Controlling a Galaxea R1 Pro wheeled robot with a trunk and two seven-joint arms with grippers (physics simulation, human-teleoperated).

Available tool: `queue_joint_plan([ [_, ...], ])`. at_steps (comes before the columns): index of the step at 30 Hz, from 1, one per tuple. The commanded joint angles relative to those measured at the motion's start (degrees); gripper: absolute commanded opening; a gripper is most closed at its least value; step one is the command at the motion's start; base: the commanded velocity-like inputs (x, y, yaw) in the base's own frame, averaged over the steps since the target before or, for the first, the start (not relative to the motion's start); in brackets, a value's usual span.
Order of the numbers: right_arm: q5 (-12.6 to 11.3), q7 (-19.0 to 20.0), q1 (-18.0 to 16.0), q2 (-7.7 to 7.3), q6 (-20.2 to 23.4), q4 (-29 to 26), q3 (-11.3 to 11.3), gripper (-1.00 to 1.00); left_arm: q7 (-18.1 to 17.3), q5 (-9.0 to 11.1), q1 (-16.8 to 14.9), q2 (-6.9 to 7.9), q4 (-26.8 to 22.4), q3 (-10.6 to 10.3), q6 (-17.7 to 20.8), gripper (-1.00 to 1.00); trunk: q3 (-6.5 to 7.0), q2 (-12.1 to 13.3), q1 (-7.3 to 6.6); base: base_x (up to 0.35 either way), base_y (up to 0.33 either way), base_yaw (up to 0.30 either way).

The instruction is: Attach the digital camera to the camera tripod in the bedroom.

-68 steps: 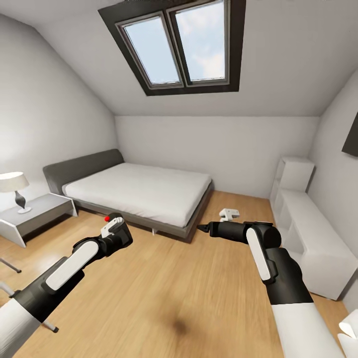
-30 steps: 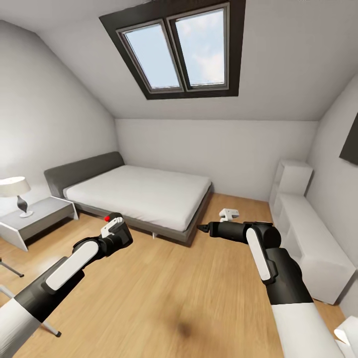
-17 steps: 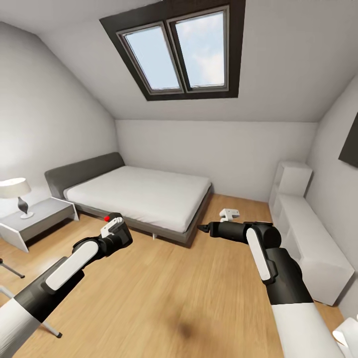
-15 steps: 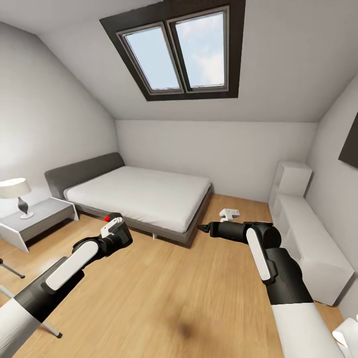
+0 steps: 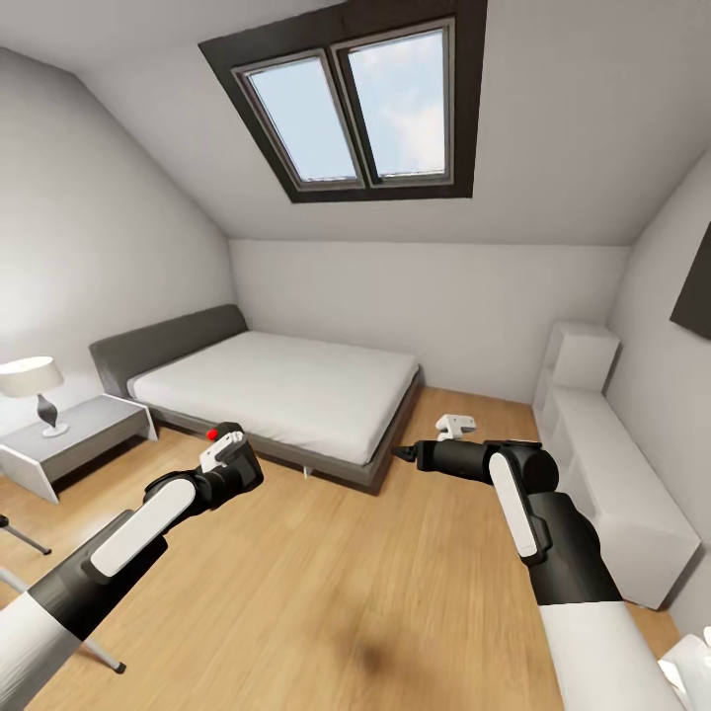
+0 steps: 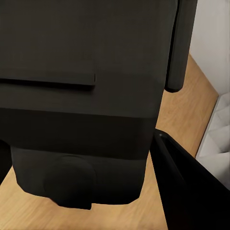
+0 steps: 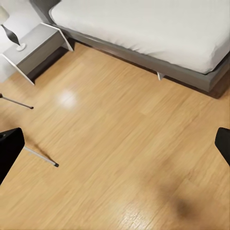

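Head view: digital camera [image 5: 219, 441] sits clamped in the left gripper [image 5: 229, 456].

the head view looks forward from above both arms, across the floor [image 5: 326, 553] to the bed [image 5: 286, 385] and up to the skylight [image 5: 355, 99]. the right wrist view faces down, well above the same floor [image 7: 124, 143], sharing the bed [image 7: 143, 28], nightstand [image 7: 33, 48] and lamp [image 7: 9, 28]. the left wrist view sits hard against the digital camera [image 6: 81, 96], floor [image 6: 187, 110] beyond.
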Motion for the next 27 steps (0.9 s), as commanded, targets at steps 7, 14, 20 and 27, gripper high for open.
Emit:
queue_joint_plan([
  [7, -0.06, -0.02, -0.05, 0.01, 0.27, 0.03, -0.04, 1.0, 0.13, 0.11, -0.08, 0.03, 0.04, -0.09, 0.16, -1.0, 1.18, 2.76, -1.54, 0.0, 0.0, 0.0],
  [14, -0.21, -0.29, -0.05, 0.02, 0.27, 0.14, 0.01, 1.0, 0.11, 0.12, -0.08, -0.02, 0.28, -0.07, 0.16, -1.0, 2.44, 5.57, -3.07, 0.0, 0.0, 0.0],
  [20, -0.11, -0.28, -0.05, 0.02, 0.27, 0.43, 0.04, 1.0, 0.11, 0.05, -0.08, -0.04, 0.26, 0.05, 0.22, -1.0, 3.51, 7.98, -4.39, 0.0, 0.0, 0.0],
  [27, -0.23, -0.56, -0.05, -0.87, 0.27, 5.06, -0.17, 1.0, -0.55, -0.2, -0.08, -1.26, 4.46, -0.41, 0.15, -1.0, 4.77, 10.78, -5.93, 0.0, 0.0, 0.0],
])
